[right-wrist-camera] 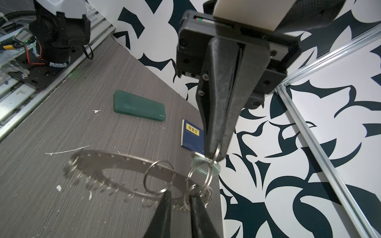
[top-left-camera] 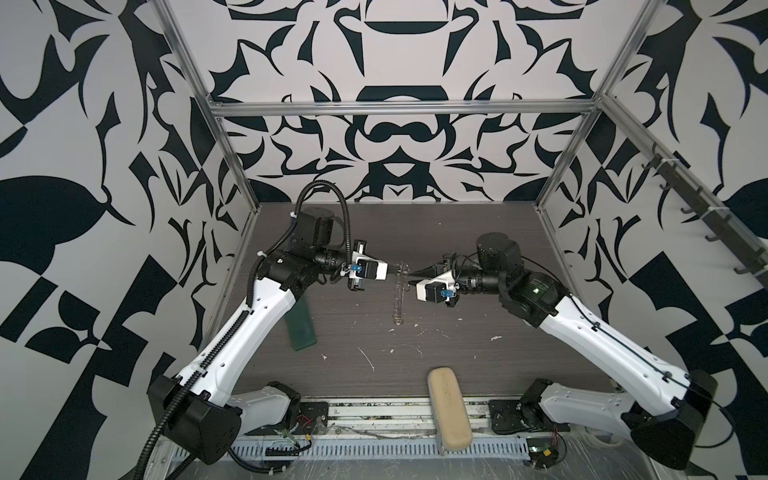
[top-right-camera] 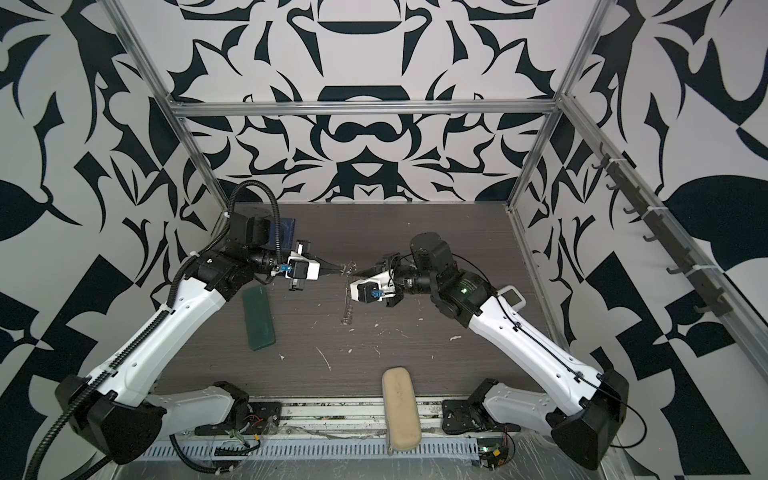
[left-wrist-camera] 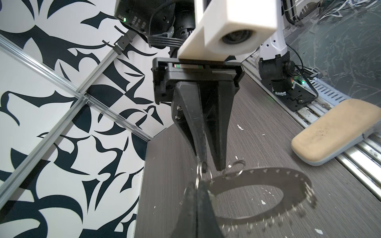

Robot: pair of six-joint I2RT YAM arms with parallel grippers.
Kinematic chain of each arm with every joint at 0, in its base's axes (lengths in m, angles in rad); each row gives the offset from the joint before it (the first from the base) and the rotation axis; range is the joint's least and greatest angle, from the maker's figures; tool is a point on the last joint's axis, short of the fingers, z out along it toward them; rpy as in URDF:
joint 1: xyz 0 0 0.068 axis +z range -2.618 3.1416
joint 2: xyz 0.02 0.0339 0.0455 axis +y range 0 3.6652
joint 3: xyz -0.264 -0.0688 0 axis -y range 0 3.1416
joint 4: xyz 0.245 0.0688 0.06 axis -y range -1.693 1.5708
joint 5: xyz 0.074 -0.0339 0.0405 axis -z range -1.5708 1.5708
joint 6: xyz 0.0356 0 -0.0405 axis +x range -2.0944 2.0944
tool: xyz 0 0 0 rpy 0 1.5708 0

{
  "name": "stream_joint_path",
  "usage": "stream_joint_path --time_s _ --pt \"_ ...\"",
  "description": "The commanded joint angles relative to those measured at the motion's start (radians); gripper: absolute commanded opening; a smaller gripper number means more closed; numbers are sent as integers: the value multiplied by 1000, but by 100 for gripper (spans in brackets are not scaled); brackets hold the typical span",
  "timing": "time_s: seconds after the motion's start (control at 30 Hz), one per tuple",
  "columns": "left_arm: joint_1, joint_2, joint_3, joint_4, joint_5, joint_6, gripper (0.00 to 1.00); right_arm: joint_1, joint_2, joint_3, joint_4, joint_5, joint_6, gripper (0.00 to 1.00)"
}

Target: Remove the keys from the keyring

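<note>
Your left claw point(right-wrist-camera: 214, 156) pinches a split ring; right claw point(right-wrist-camera: 179, 194) stands slightly spread, so the keyring point(right-wrist-camera: 123, 161) could swing or drop.

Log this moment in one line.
left gripper: shut on split ring | tag: threaded on that ring | right gripper: open, tips by the hoop edge | step: tag not yet freed

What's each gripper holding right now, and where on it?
Left gripper: shut on the small split ring at the tag, hoop hanging off it. Right gripper: jaws apart, clamping nothing.
</note>
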Motion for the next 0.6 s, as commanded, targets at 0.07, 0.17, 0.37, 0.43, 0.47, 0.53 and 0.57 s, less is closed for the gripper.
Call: stream_joint_path --time_s 0.07,0.17,0.37,0.43,0.47,0.53,0.57 --pt "5 -5 41 20 22 0 0 -2 -37 43 -8 23 43 25" --pt "8 -3 41 22 20 4 0 -16 -42 71 -43 29 64 26" --pt "10 1 42 26 18 5 0 -58 -64 115 -92 32 103 26" --pt "10 1 42 28 18 6 0 -66 -68 128 -97 28 127 26" --pt "9 1 43 28 17 5 0 -65 -67 139 -104 23 138 26" --pt "10 1 42 28 15 8 0 -66 -52 170 -132 12 165 27" --pt "10 1 41 28 15 7 0 -66 -43 190 -156 10 171 27"
